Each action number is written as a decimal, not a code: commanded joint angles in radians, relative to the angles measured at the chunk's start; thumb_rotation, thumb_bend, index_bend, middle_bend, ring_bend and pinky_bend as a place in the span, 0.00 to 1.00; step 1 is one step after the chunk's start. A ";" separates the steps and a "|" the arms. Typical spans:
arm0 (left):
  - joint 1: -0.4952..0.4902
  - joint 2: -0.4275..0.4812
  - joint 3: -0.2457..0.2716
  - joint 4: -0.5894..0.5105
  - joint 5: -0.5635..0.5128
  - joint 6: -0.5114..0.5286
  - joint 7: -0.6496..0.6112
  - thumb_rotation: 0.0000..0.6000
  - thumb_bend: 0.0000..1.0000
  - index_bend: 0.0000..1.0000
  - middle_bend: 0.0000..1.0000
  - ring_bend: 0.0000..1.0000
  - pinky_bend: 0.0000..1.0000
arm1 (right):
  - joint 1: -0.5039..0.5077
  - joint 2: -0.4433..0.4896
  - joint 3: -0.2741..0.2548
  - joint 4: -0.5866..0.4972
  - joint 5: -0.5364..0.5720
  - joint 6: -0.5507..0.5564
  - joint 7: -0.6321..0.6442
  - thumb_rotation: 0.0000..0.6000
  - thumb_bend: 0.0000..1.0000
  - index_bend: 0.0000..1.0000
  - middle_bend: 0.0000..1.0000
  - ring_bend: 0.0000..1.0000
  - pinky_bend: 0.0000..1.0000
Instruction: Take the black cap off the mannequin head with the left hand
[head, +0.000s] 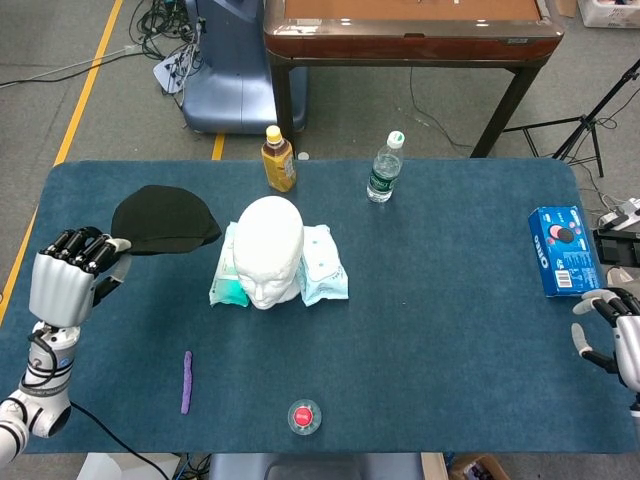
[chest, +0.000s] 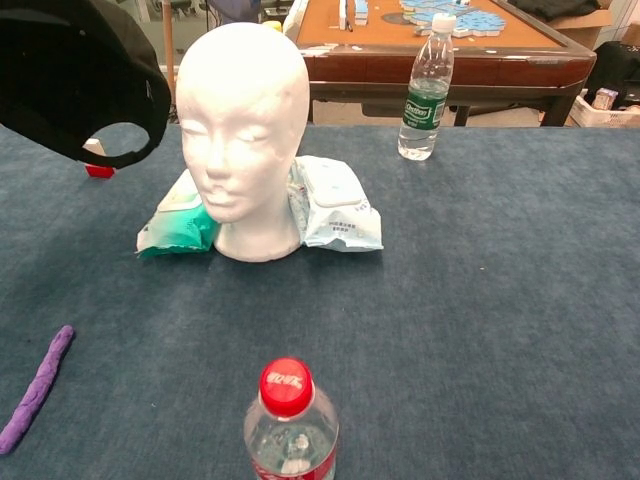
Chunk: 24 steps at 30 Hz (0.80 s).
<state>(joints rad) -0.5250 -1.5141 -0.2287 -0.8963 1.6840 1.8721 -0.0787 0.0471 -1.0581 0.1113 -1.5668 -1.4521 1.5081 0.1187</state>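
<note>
Left hand (head: 68, 283), fingers curled, grips the soft black cap (head: 164, 218) left of the bare white foam mannequin head (head: 269, 248); right hand (head: 612, 338) rests empty, fingers apart, at the blue felt bench (head: 450, 330) edge. Chest view: cap (chest: 75, 75) hangs off the bench, upper left, mannequin head (chest: 241, 130) uncovered.
</note>
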 joint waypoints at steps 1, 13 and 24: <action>0.017 -0.057 0.034 0.137 0.008 0.026 -0.112 1.00 0.50 0.64 0.68 0.48 0.60 | 0.000 0.000 0.000 0.000 0.000 -0.001 0.000 1.00 0.41 0.47 0.35 0.23 0.33; 0.098 -0.206 0.133 0.495 -0.005 -0.009 -0.312 1.00 0.50 0.64 0.66 0.48 0.60 | 0.005 -0.003 -0.001 -0.003 0.005 -0.009 -0.015 1.00 0.41 0.47 0.35 0.23 0.33; 0.177 0.020 0.280 0.118 0.059 -0.153 0.011 1.00 0.46 0.56 0.50 0.34 0.57 | 0.006 -0.004 -0.005 -0.007 -0.001 -0.011 -0.027 1.00 0.41 0.47 0.35 0.23 0.33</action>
<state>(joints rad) -0.3712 -1.6112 -0.0047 -0.5778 1.7146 1.7931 -0.2483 0.0534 -1.0625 0.1072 -1.5736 -1.4529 1.4974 0.0924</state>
